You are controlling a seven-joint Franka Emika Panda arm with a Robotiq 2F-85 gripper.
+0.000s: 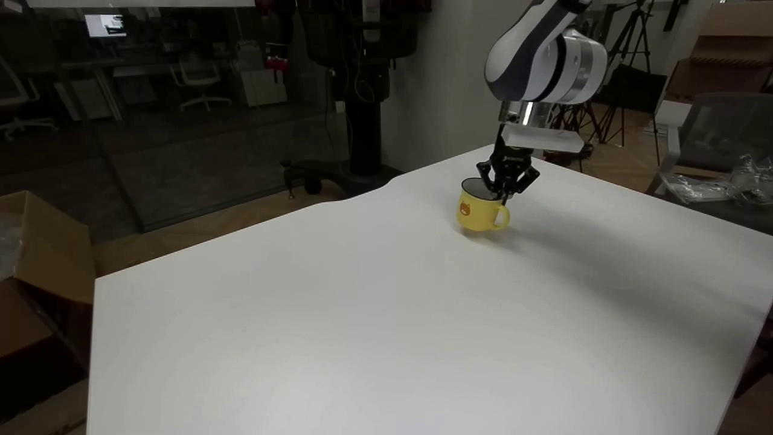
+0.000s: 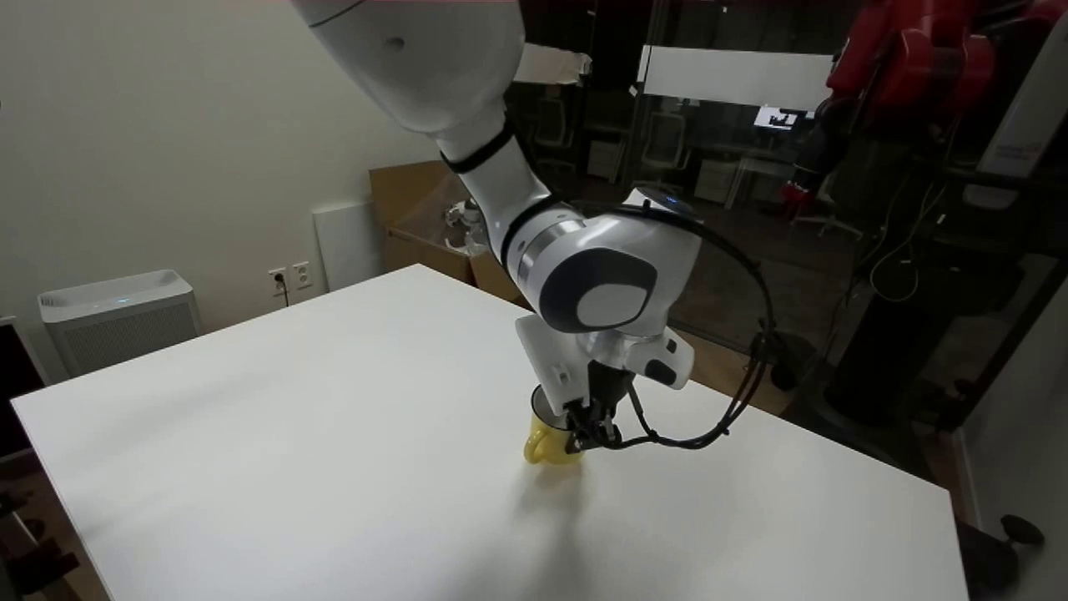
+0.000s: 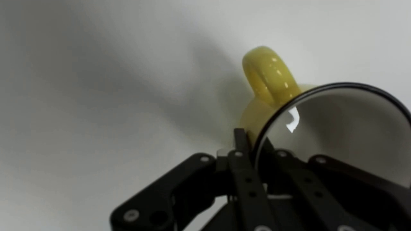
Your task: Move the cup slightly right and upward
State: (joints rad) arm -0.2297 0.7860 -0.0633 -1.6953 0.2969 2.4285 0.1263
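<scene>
Because the cup (image 1: 478,212), on or barely above the table (image 1: 338,302), looks light but slick, the jaws, closed across its rim (image 3: 348,85) at nine o'clock in the wrist view, seem well placed.

one cup (image 1: 475,212) in play, that's one handle (image 3: 273,71), one reddish mark (image 1: 464,209), one dark rim (image 3: 346,85), and here it is, one gripper (image 3: 254,147), two fingers (image 3: 240,141), one white robot arm (image 2: 505,182), one table (image 1: 302,314), and look across, two socket plates (image 2: 301,274), yes, a pair, one plug (image 2: 279,278), one air purifier (image 2: 125,325)
</scene>
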